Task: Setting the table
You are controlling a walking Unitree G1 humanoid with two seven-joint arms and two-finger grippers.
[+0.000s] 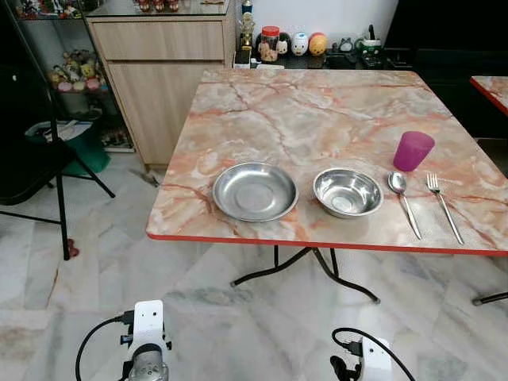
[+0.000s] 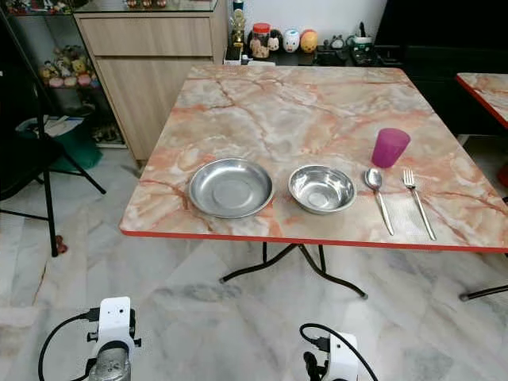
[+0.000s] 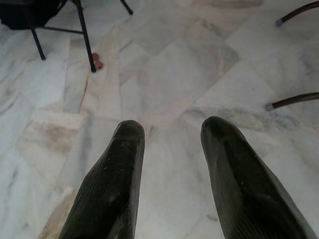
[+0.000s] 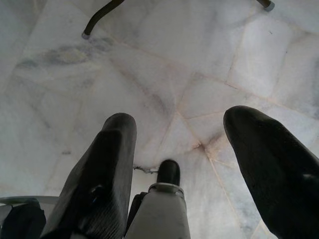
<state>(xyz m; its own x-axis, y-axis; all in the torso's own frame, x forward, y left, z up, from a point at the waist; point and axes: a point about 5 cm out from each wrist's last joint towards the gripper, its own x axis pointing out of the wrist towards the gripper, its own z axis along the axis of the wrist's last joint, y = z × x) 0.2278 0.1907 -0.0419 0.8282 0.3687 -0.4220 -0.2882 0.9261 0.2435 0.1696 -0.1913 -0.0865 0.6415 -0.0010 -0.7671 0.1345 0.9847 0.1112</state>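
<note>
On the marble-patterned table (image 1: 309, 119), near its front edge, stand a shallow steel plate (image 1: 255, 191) and, to its right, a steel bowl (image 1: 348, 192). Further right lie a spoon (image 1: 403, 200) and a fork (image 1: 443, 205), side by side, with a purple cup (image 1: 413, 151) just behind the spoon. Both arms hang low in front of the table. My left gripper (image 3: 169, 132) is open above the floor with nothing between its fingers. My right gripper (image 4: 182, 119) is open too, over bare tiles.
A wooden cabinet (image 1: 159, 71) stands at the back left, with jars and figurines (image 1: 294, 44) on a dark counter behind the table. A black chair (image 1: 48, 159) stands at left. The table's black legs (image 1: 309, 270) spread over the marble floor. A second table corner (image 1: 492, 87) shows at right.
</note>
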